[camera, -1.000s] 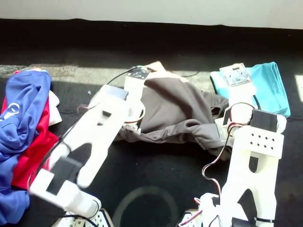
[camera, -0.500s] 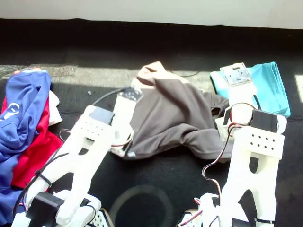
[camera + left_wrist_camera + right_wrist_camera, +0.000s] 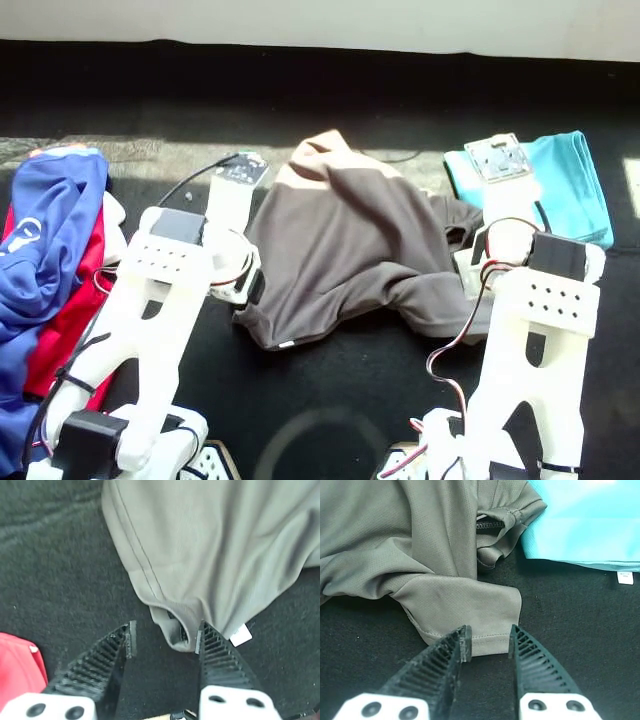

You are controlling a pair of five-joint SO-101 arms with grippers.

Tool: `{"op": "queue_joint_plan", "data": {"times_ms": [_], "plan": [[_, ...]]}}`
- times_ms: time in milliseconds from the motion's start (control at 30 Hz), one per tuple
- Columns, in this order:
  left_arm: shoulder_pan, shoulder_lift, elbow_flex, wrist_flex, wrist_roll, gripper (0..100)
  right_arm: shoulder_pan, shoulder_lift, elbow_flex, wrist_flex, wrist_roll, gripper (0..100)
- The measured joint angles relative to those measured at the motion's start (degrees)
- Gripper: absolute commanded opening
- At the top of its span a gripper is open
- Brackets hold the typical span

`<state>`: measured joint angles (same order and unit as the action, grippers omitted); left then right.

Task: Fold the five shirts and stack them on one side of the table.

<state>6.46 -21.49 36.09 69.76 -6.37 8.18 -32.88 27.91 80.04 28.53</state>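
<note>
A grey shirt lies crumpled in the middle of the black table. Its front-left corner, with a white tag, lies between the fingers of my open left gripper, close to one finger; that gripper sits at the shirt's left edge. My right gripper is open too, its tips astride the hem of a grey sleeve at the shirt's right front. A folded turquoise shirt lies at the back right. Blue and red shirts are heaped at the left.
A white garment edge peeks from under the heap. The turquoise shirt lies right beside the grey sleeve. Red cloth lies close to the left gripper. Bare black tabletop stretches between the two arm bases. Sunlight falls across the table's back.
My left arm has swung from over the grey shirt to its left edge, and the shirt's front-left corner has spread out toward the front left. The right arm has not moved.
</note>
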Motion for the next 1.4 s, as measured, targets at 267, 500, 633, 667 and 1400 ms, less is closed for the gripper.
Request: {"op": "queue_joint_plan", "data": {"times_ms": [267,500,633,667,1400], "plan": [[-0.35,0.0,14.24,-18.02,-1.85,20,-5.27,-0.09,4.84,0.0,0.0,13.0],[-2.81,0.0,22.86,-17.14,-10.73,14,-5.89,-0.35,4.92,0.0,0.0,13.0],[-6.33,-0.44,20.84,-7.47,-13.45,14,-5.89,-0.35,5.01,1.23,0.0,13.0],[-6.86,-0.44,19.6,-4.75,-13.63,14,-5.89,-0.35,5.01,1.32,0.0,13.0],[1.41,-0.44,15.82,7.56,1.93,25,-5.89,-0.35,5.01,1.32,0.0,13.0]]}}
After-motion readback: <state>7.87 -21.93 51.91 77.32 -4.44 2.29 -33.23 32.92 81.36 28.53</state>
